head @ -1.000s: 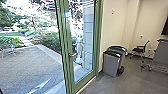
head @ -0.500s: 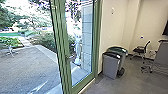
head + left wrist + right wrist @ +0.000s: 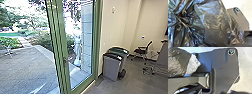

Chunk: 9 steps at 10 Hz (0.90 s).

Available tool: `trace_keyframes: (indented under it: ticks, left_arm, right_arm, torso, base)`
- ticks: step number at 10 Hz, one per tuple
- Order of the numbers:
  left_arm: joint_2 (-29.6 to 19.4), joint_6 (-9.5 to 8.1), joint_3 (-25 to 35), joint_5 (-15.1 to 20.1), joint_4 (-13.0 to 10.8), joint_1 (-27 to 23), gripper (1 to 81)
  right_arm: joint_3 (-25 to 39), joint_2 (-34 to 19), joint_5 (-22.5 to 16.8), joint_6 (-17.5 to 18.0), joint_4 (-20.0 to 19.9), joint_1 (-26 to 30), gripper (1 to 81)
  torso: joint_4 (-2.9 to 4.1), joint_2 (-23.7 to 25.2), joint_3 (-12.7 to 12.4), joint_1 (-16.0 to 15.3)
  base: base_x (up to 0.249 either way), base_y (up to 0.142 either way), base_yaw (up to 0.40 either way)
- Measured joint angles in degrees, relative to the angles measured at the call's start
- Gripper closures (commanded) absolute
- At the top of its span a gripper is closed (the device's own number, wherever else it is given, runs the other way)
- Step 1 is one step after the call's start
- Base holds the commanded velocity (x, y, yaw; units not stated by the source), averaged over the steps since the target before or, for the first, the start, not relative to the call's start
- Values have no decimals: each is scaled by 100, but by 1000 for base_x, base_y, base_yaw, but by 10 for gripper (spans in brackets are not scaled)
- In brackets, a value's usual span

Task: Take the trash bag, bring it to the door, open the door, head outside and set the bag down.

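The glossy black plastic trash bag (image 3: 215, 23) is bunched right up near my left pincer, its creases drawn together into a tight gather (image 3: 179, 16). That would be the sensible place to take hold of it, since a gathered neck gives a grip and lets the load hang. I judge that I am carrying it there, yet I cannot tell whether that pincer is wide, narrow or closed on plastic. Of my right pincer I cannot tell the state either; the bag's bulging side lies near it, by my dark, flat base plate (image 3: 224, 72). Having it so close to my body should limit swinging and spare it from snagging on a frame, though thin film could drag or tear against my own hard edges.

Ahead of my pincers stands the green-framed glass door (image 3: 60, 50) with its metal handle (image 3: 65, 60); whether it is ajar I cannot tell. Past it lies the grey paved yard (image 3: 27, 67), where the bag is meant to be set down. Ahead and to the right of my pincers, the grey black-lidded bin (image 3: 112, 66) stands by the wall, leaving the doorway unblocked.
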<state>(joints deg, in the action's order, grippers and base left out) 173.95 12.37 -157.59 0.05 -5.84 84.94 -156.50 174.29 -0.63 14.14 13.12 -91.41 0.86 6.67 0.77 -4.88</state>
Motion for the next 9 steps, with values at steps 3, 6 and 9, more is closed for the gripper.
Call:
trace_keyframes:
  ticks: [3, 6, 9]
  left_arm:
    - [0, 0, 0, 0, 0, 0, 811]
    - [-13, 0, 0, -15, 0, 15, 811]
    - [-46, 0, -18, -250, 0, 76, 811]
  right_arm:
    - [-2, -4, -10, 0, -2, -5, 10]
    - [-2, -6, 143, 0, -2, -33, 10]
    - [-2, -6, 297, 0, 5, -127, 10]
  torso:
    - [0, 0, 0, 0]
    - [0, 0, 0, 0]
    - [0, 0, 0, 0]
  base:
    - [171, 0, 0]
    - [160, 0, 0]
    - [160, 0, 0]
